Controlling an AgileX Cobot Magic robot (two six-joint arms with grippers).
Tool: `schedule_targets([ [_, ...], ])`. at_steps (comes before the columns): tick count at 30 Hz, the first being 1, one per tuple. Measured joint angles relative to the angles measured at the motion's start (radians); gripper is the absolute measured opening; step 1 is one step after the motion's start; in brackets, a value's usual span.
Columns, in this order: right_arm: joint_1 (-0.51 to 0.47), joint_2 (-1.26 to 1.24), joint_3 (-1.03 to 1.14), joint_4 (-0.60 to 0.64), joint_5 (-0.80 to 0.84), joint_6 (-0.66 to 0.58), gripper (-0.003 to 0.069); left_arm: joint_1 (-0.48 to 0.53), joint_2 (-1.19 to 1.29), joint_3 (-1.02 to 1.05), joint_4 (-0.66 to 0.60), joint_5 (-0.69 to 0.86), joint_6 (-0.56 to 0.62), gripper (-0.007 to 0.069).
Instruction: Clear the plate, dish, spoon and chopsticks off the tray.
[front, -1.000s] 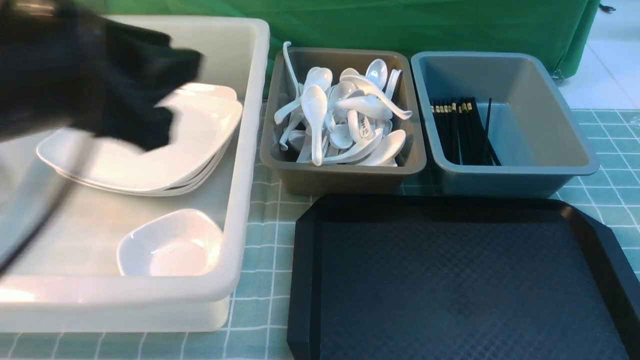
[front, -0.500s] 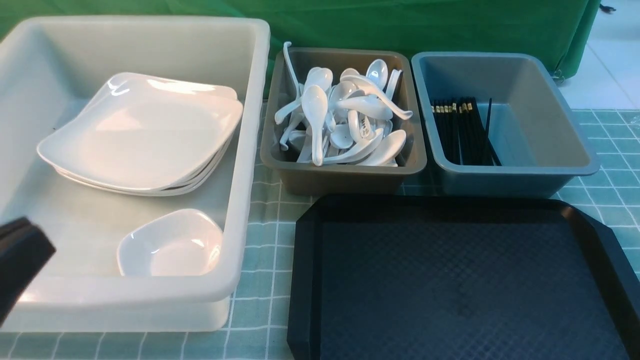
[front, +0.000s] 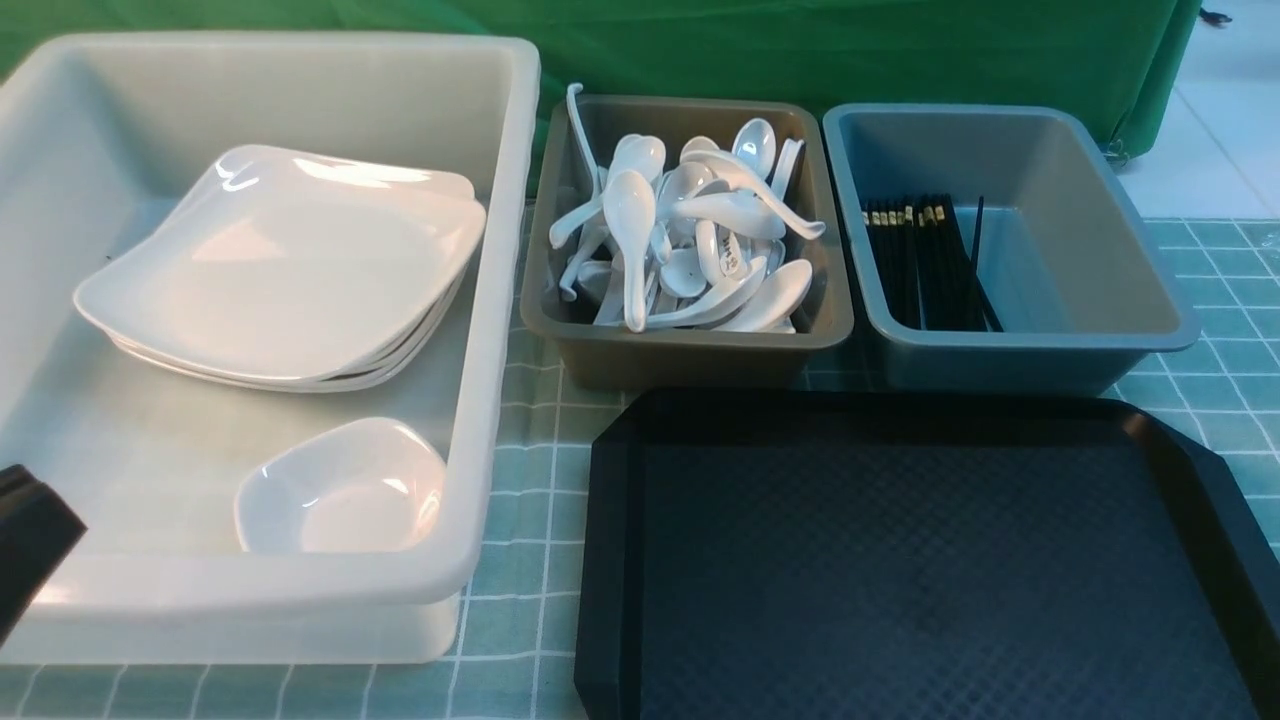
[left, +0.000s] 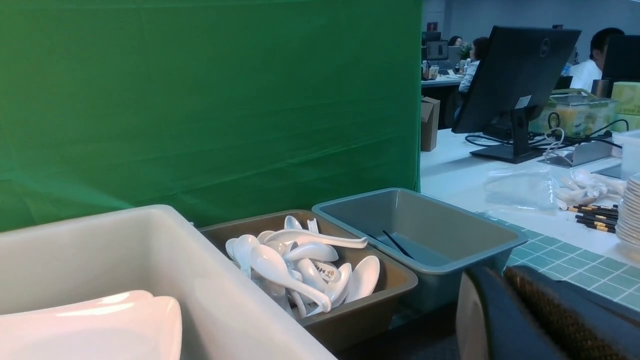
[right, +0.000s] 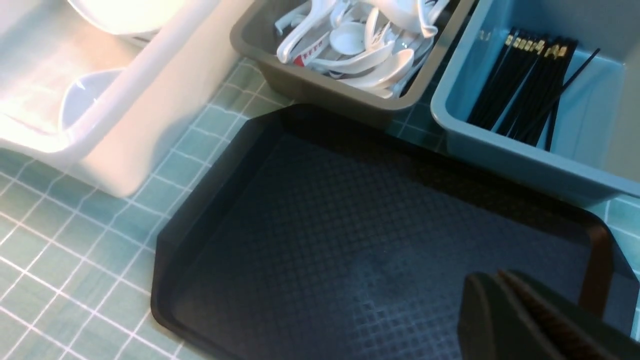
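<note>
The black tray (front: 900, 560) lies at the front right with nothing on its textured floor (right: 350, 225). A white plate (front: 280, 270) tops a stack inside the white bin (front: 500, 300), and the small dish (front: 340, 490) sits in front of it. White spoons (front: 690, 230) fill the brown bin. Black chopsticks (front: 925, 260) lie in the blue-grey bin. My left gripper (front: 30, 540) is shut and holds nothing at the bin's near left corner, its tips (left: 500, 272) pressed together. My right gripper (right: 497, 277) hangs shut over the tray's near right part and is outside the front view.
The brown bin (front: 690, 345) and the blue-grey bin (front: 1010, 345) stand side by side behind the tray on a checked green cloth (front: 520, 500). A green curtain (front: 800, 50) closes the back. Beyond it a desk holds spare chopsticks (left: 595, 217) and stacked plates (left: 630, 210).
My left arm has drawn back from above the plate stack to the lower left edge of the front view. The plates, dish and bins have not moved.
</note>
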Motion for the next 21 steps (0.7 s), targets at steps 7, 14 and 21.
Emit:
schedule_targets([
  [7,-0.056,-0.007,0.000,0.007,0.000,0.001,0.0047,0.000,0.000,0.000,0.000,0.000,0.000,0.0011],
  [14,-0.269,-0.220,0.200,0.009,-0.079,-0.122,0.0016,0.000,0.000,0.000,0.000,-0.001,0.001,0.0011],
  [21,-0.363,-0.520,0.670,0.016,-0.421,-0.192,0.0016,0.000,0.000,0.000,0.000,-0.001,0.001,0.0011],
])
